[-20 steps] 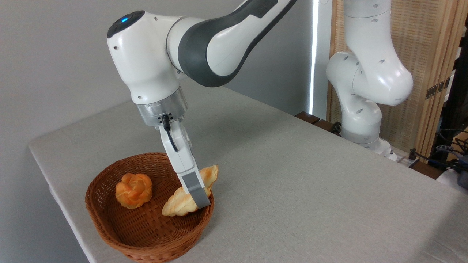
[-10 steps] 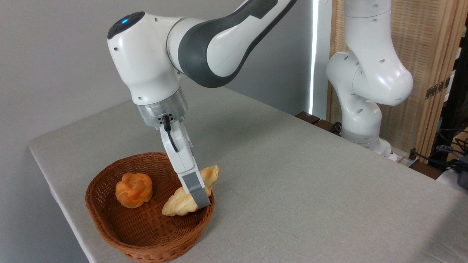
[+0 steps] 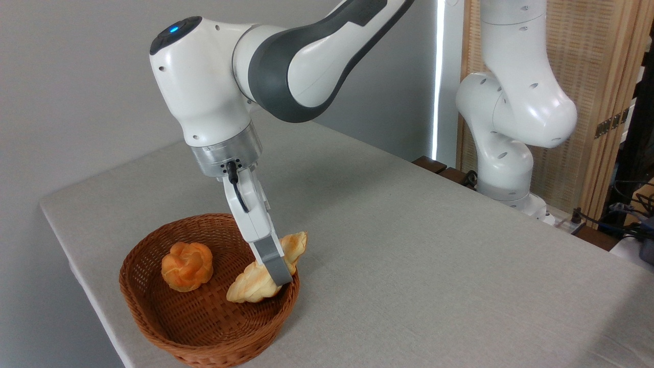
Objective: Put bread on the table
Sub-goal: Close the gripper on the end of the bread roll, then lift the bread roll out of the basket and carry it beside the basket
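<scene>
The claw (image 3: pixel 276 270), closing across the middle of the bread (image 3: pixel 265 271), has kept its height over the past second, with the loaf tilted against the wicker basket (image 3: pixel 204 337) rim beside a round bun (image 3: pixel 187 266) — the lift toward the table (image 3: pixel 434 245) has not yet begun.

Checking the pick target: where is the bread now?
Lower left, the bread leans on the wicker basket's right rim, under the pincer, right of the orange bun.
</scene>
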Action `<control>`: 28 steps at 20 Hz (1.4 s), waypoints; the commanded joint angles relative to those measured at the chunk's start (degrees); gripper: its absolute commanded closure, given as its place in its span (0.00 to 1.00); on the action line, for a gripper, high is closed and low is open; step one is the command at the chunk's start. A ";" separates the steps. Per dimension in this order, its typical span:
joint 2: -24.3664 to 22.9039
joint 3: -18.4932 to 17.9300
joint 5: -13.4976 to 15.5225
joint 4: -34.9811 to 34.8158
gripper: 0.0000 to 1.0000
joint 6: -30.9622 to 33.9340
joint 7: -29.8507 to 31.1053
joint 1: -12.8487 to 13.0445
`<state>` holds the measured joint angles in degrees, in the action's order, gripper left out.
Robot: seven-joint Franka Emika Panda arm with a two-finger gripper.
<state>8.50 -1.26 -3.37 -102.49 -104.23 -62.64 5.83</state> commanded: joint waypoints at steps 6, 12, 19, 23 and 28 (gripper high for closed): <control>-0.85 -0.24 3.44 -0.78 0.58 0.78 -0.38 0.24; -1.29 -0.15 4.42 1.68 0.58 1.66 -0.29 0.24; -4.89 0.38 8.47 4.93 0.58 6.48 -0.29 0.32; -10.68 0.99 10.40 3.28 0.58 10.53 -0.29 0.85; -18.68 0.91 10.40 -4.89 0.57 11.33 -0.46 5.41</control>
<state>-4.60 -0.01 6.33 -100.53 -92.72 -62.64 8.32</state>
